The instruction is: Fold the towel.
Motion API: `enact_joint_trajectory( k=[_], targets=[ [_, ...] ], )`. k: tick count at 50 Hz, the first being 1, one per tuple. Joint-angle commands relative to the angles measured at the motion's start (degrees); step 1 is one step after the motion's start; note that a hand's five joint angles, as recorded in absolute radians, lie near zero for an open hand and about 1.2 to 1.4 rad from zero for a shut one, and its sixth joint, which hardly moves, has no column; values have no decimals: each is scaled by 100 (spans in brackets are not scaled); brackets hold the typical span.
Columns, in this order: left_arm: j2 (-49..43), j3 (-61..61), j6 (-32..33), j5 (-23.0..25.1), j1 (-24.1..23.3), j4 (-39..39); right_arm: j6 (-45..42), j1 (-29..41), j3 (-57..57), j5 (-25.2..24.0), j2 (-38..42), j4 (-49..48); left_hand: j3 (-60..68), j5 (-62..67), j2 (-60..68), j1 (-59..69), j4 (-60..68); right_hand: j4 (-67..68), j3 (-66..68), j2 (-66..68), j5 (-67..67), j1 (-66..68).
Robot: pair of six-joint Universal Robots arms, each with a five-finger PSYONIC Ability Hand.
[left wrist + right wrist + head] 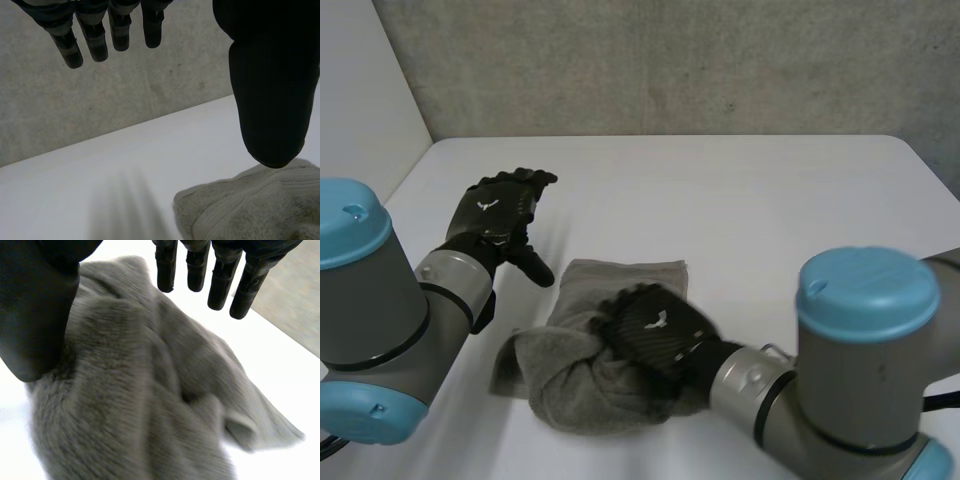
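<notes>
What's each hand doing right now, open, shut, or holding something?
Left hand: open, fingers straight, holding nothing, near the towel.
Right hand: open, fingers straight, over the towel, gripping nothing.

A white table [750, 200] is seen across the middle of the head view, its far edge met by a grey concrete wall [670, 60] at twelve o'clock. The wall is mottled and pitted. At ten o'clock a plain white panel [360, 80] is set beside it. The table's corner at two o'clock is rounded.
</notes>
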Motion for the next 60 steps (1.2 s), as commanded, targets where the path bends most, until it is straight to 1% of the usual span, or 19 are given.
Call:
enact_joint_trajectory(
  k=[1,3,6,8,11,14,17,21,24,33,43,47,49,51,55,57,58,59,60],
  targets=[
    [160,-79,-14,-28,79,-435,77,-503,52,330,-364,265,162,23,162,133,160,-464,-380,-426,-317,-376],
    [327,-114,-58,-54,88,-872,139,-592,35,348,-497,265,162,23,162,133,160,-464,-380,-426,-317,-376],
    [389,-141,-76,-72,88,-1094,271,-785,-18,357,-673,283,162,23,162,133,160,-464,-380,-426,-317,-376],
    [485,-237,-94,-90,97,-1435,411,-917,-140,383,-743,370,229,90,229,200,227,-464,-380,-426,-317,-376],
    [634,-386,-94,-90,141,-1647,491,-944,-264,392,-734,485,263,123,263,234,261,-464,-380,-426,-317,-376],
    [688,-483,-94,-90,167,-1692,605,-935,-536,453,-629,810,347,208,347,318,345,-405,-321,-368,-258,-317],
    [758,-659,-50,-81,220,-1692,605,-935,-862,532,-374,1188,431,292,431,402,429,32,116,70,179,121],
    [758,-817,-32,-72,334,-1692,570,-943,-1405,611,99,1749,884,745,884,855,882,234,318,272,381,322],
    [749,-931,-23,-11,439,-1692,544,-917,-1669,577,355,1882,1254,1114,1254,1224,1251,234,318,272,381,322],
    [609,-1019,-23,-2,528,-1578,429,-838,-2154,488,980,1663,1356,1217,1356,1327,1354,251,335,288,398,339],
    [126,-1081,-23,7,519,-1472,-326,-548,-2338,462,1559,1066,1558,1419,1558,1529,1556,1175,1260,1213,1323,1264],
    [2,-1072,-23,7,510,-1367,-362,-487,-2338,349,1665,917,1609,1469,1609,1579,1606,1260,1344,1298,1407,1348],
    [-51,-1063,-23,7,510,-1314,-371,-469,-2338,269,1709,854,1777,1638,1777,1748,1775,1327,1412,1365,1475,1416],
    [-129,-1055,-14,16,519,-1218,-379,-408,-2329,129,1805,802,2396,2257,2396,2367,2394,1378,1462,1415,1525,1466],
    [-174,-1037,-14,16,510,-1156,-388,-346,-2356,93,1920,784,2904,2765,2904,2875,2902,1445,1529,1482,1592,1533],
    [-217,-1020,-14,68,510,-1068,-388,-320,-2373,93,1973,766,3856,3717,3856,3827,3854,1546,1630,1584,1693,1634],
    [-218,-1019,-14,69,510,-1068,-388,-302,-2391,93,2025,714,3863,3723,3863,3833,3860,1729,1814,1767,1876,1818],
    [-244,-1011,-6,129,519,-998,-388,-285,-2408,93,2087,653,4512,4373,4512,4483,4510,1948,2032,1985,2095,2036],
    [-244,-1011,-6,130,519,-998,-388,-284,-2408,93,2087,652,4519,4379,4519,4489,4516,1950,2034,1987,2097,2038]
  ],
)
